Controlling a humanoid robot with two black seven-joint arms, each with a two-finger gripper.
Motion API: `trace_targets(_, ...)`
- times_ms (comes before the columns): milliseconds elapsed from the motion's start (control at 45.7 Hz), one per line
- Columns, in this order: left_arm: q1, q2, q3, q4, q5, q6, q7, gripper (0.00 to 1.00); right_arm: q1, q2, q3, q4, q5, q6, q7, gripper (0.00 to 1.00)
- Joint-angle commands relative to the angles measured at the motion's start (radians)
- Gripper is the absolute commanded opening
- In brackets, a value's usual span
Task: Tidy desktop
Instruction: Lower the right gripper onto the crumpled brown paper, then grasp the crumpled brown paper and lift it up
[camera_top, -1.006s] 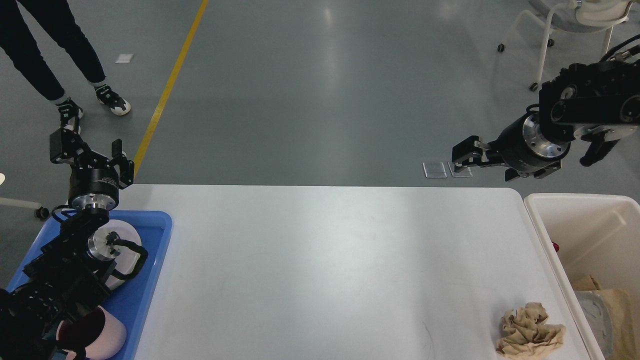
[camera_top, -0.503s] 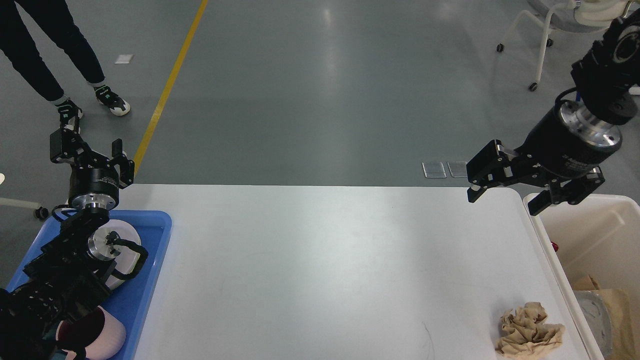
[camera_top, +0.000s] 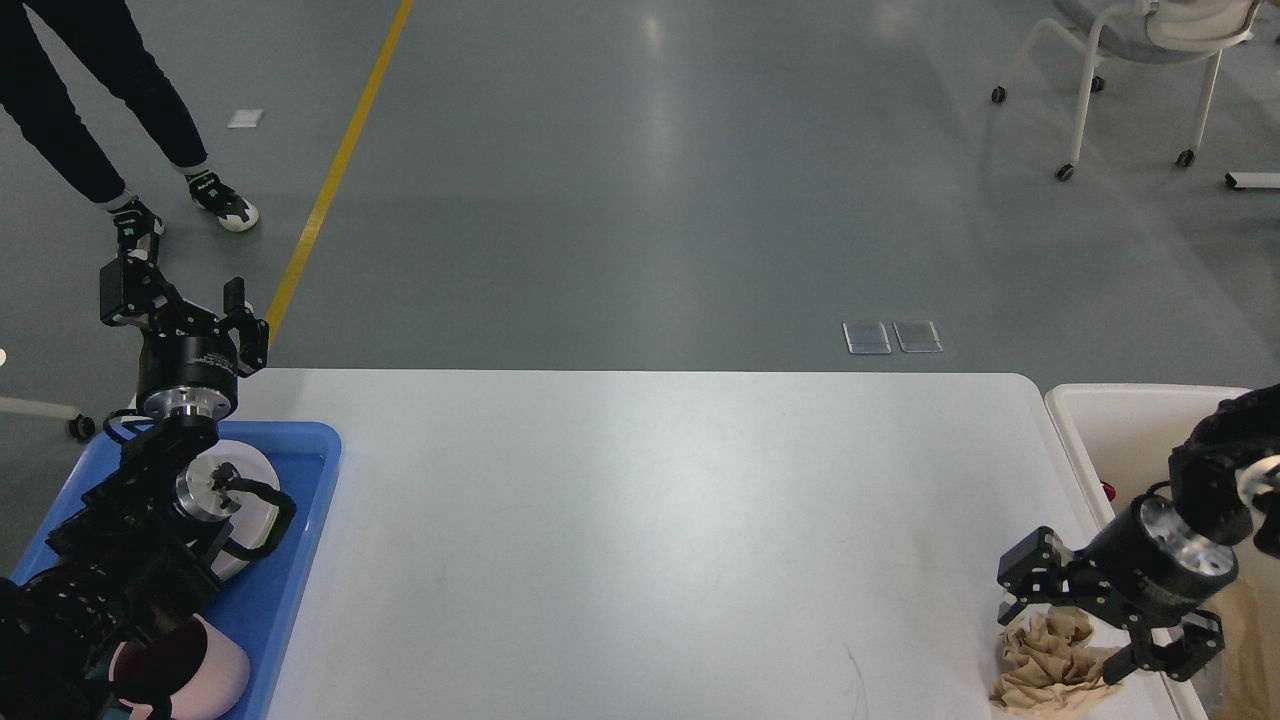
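White desktop (camera_top: 640, 530) filling the lower centre of the frame, smooth and bare across its middle; crumpled brown paper (camera_top: 1050, 668) at its lower right corner; right gripper (camera_top: 1085, 628) low over that paper, fingers spread to either side of it; cream bin (camera_top: 1100, 420) just beside the right edge; blue tray (camera_top: 310, 500) at lower left; left gripper (camera_top: 180, 305) raised at the upper left, fingers apart, empty; grey floor beyond, yellow line (camera_top: 335, 170), wheeled chair (camera_top: 1140, 60) in the upper right.
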Motion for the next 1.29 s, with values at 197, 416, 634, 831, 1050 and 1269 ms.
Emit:
trace_targets(197,0.0,0.0,0.0,0.0,0.0,0.0,0.0,0.97,-0.193,-0.041,0.049,-0.036,0.121,-0.218,0.0,1.0)
trace_targets(416,0.0,0.0,0.0,0.0,0.0,0.0,0.0,0.97,-0.257,-0.039,0.095,-0.077,0.129,-0.251,0.0,1.0)
trace_targets(634,0.0,-0.002,0.0,0.0,0.0,0.0,0.0,0.97,-0.29,-0.033,0.127,-0.072,0.129,-0.362,-0.002,0.38)
trace_targets(831,0.0,0.0,0.0,0.0,0.0,0.0,0.0,0.97,-0.265,-0.029,0.13,-0.063,0.129,-0.363,-0.003,0.0)
trace_targets(1050,0.0,0.0,0.0,0.0,0.0,0.0,0.0,0.97,-0.055,-0.076,0.084,0.03,0.128,-0.356,-0.005,0.0)
trace_targets(1269,0.0,0.0,0.0,0.0,0.0,0.0,0.0,0.97,0.389,-0.165,0.018,0.205,0.128,-0.118,-0.003,0.0)
